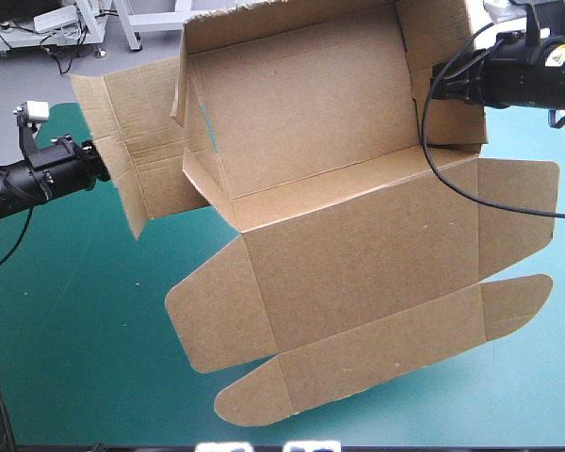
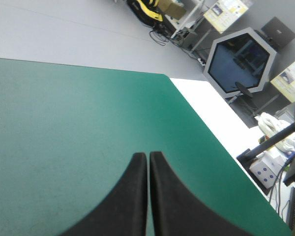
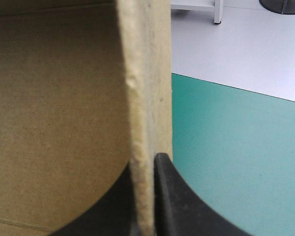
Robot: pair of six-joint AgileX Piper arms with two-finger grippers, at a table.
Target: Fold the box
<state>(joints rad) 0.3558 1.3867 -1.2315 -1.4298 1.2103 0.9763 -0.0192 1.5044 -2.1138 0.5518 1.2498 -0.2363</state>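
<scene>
One box (image 1: pixel 358 245), two end effectors (image 2: pixel 148 156) (image 3: pixel 151 162)

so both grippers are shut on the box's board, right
Not both. The right gripper is shut on the box, but the left gripper is shut on nothing: the left wrist view shows no board in it, only the teal-green cover ahead.

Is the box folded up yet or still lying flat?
Partly folded: the box has its far walls raised, the right gripper pinching one, while its near flaps are spread out unfolded.
</scene>
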